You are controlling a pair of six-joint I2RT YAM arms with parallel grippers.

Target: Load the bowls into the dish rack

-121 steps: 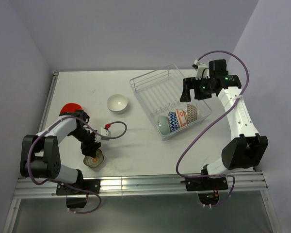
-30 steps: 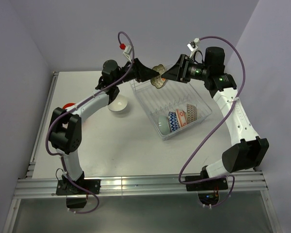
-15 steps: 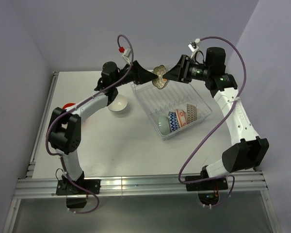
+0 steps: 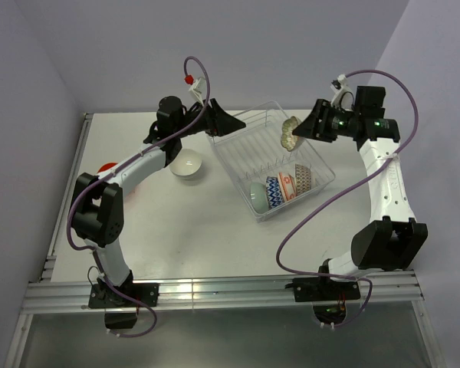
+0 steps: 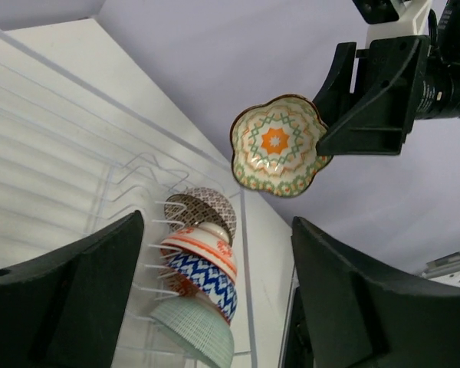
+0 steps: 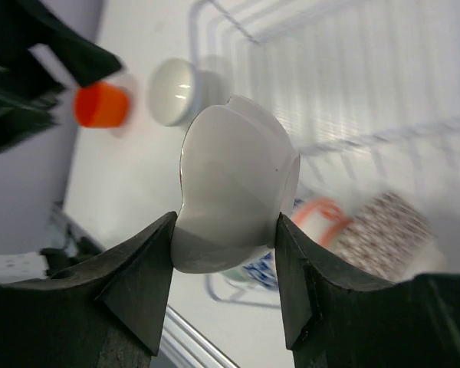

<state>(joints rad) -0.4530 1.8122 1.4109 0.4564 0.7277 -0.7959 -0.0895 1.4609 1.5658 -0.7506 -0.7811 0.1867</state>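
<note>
The right gripper is clenched on the rim of the scalloped bowl, which it holds on edge in the air above the far right side of the dish rack. The left gripper hangs released and empty over the rack's far left corner. Four patterned and teal bowls stand in a row at the rack's near end. The white bowl sits just left of the rack, and the orange-red bowl is farther left.

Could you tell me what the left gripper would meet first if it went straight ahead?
Most likely the flower-shaped bowl in the right gripper, facing the open left gripper across the rack; depth is unclear, so it might pass underneath.
</note>
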